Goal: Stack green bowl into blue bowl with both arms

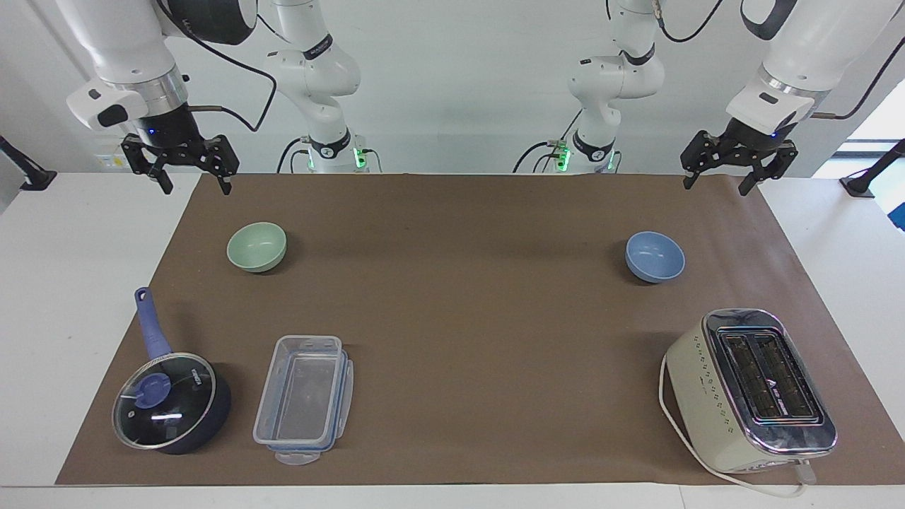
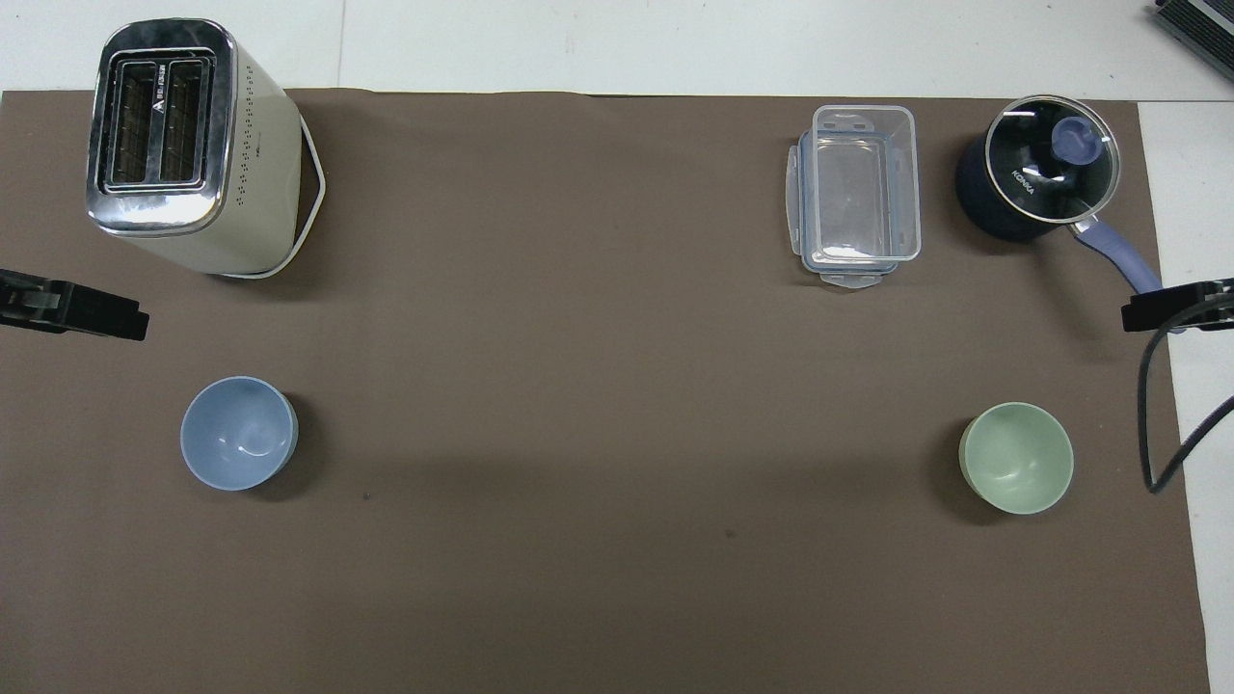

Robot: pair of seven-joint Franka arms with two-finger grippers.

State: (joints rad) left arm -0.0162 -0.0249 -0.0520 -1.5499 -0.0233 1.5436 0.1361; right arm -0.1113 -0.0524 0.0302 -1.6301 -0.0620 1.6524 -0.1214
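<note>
My right gripper (image 1: 189,172) and left gripper (image 1: 728,173) hang spread, empty; a rim pinch probably tips the green bowl (image 1: 257,246) short of the blue bowl (image 1: 655,256).

Two high cameras, half a turn apart.
One faces me across my desk (image 1: 452,212); the other looks steeply down from above me. Both share the brown mat (image 2: 578,386).

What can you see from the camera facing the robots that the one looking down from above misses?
Only the facing view shows the white arms, with the right gripper and left gripper open, raised at the robots' edge of the brown mat. Only the overhead view looks straight into the toaster's slots; it shows just the grippers' tips. Both show the green bowl, blue bowl, saucepan and clear container.
</note>
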